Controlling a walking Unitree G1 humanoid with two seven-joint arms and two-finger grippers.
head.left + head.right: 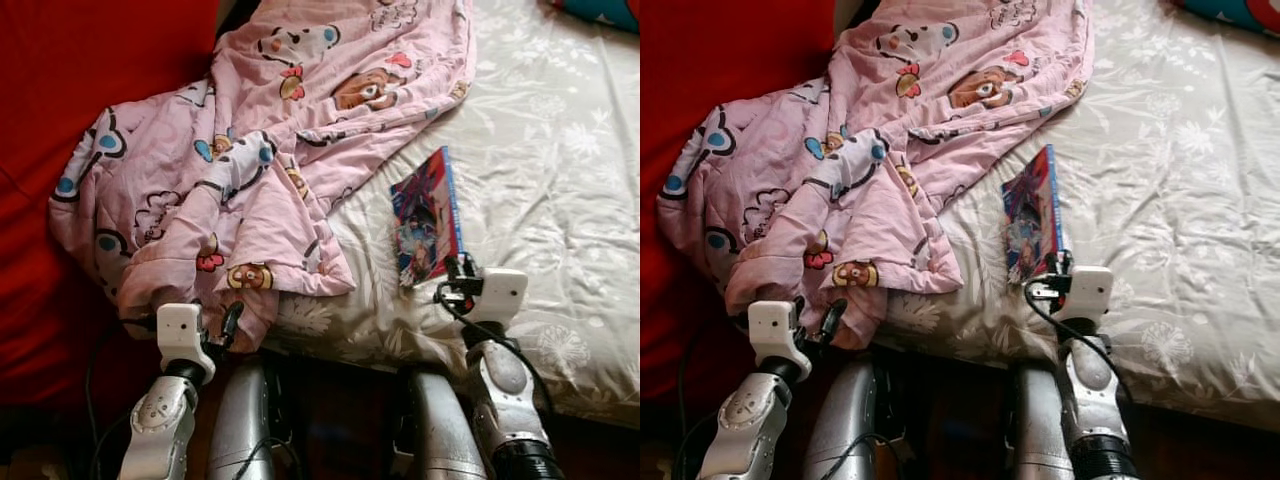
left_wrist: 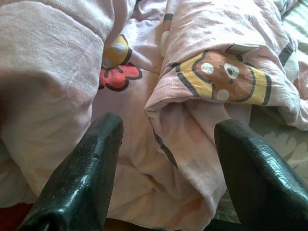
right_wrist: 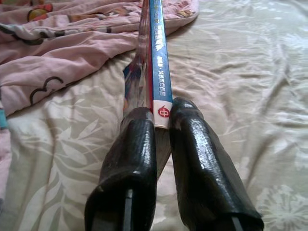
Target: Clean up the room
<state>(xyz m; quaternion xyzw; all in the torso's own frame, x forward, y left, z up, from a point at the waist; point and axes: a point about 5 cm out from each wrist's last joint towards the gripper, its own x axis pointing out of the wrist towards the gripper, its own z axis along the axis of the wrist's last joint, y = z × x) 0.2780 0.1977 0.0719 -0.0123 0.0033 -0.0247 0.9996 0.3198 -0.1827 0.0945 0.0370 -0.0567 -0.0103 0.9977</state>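
Bedding comes first: the pale floral bed sheet (image 1: 560, 190) covers the mattress, and the pink cartoon quilt (image 1: 250, 170) lies crumpled across its left half, one edge spilling off the near side toward the red surface (image 1: 90, 80) beside the bed. A thin book (image 1: 428, 215) with a blue spine is held on edge over the sheet just right of the quilt's lower corner.

The right gripper (image 3: 162, 125) has its two black fingers closed on the near end of the book, pinching it at the spine so the book stands on edge. Only a short bite of the book looks to be between the pads, so lifting slowly and keeping the spine level should stop it pivoting or sliding out.

The left gripper (image 2: 166, 144) sits at the quilt's hanging edge with fingers spread wide, a fold of fabric between them; whether the pads touch the cloth is hard to tell. Closing on a thick fold, not a single layer, would give a firmer hold.
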